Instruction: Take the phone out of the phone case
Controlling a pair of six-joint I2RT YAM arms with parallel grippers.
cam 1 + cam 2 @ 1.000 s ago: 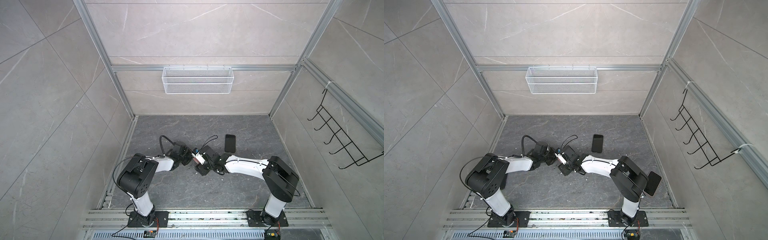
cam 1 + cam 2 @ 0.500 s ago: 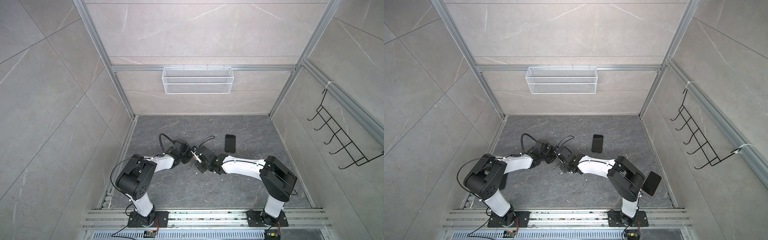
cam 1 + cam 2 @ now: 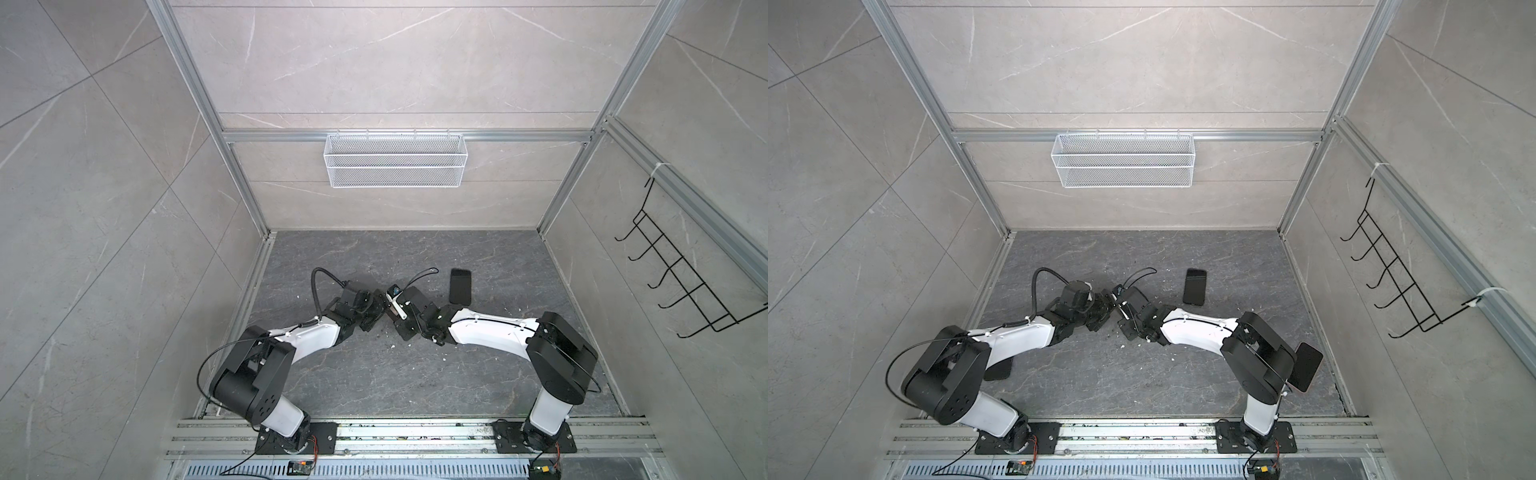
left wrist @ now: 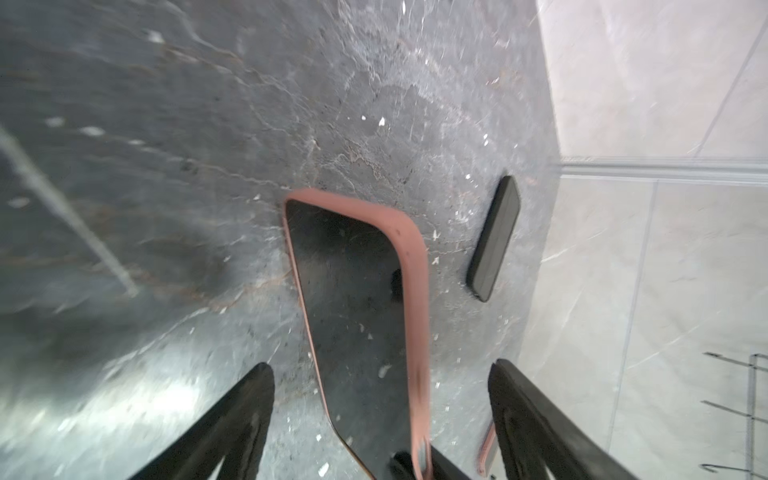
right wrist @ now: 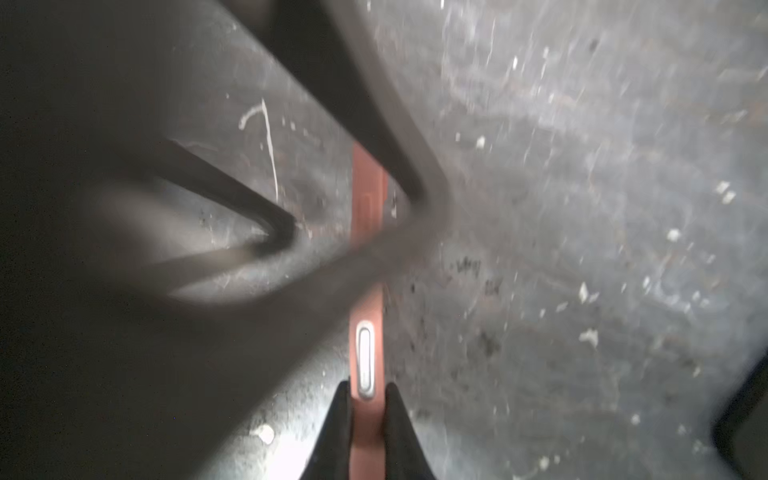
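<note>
Step in hand, by my read: a regrip of the pink phone case (image 4: 415, 291) between the two arms, ahead of peeling it. To do it well, the right pinch should sit on the rim only, never across the face, so a phone could slide free. The left should close on a corner lip and bend the soft wall away from that pinch. Squeezing both long walls would lock things in. Working low would keep any drop short.

The right gripper (image 5: 366, 388) was clamped on one thin edge of the case, fingers either side of the rim, right by a silver side button (image 5: 364, 361). The left gripper (image 4: 380, 368) stood wide open, fingers straddling the case's near end, holding nothing.

The case hung between the two grippers, near a loose black phone (image 3: 460, 286) on the grey floor (image 3: 374, 374), on the left arm's side of it and not touching. The dark face inside the case was the glossy black screen of a phone.
</note>
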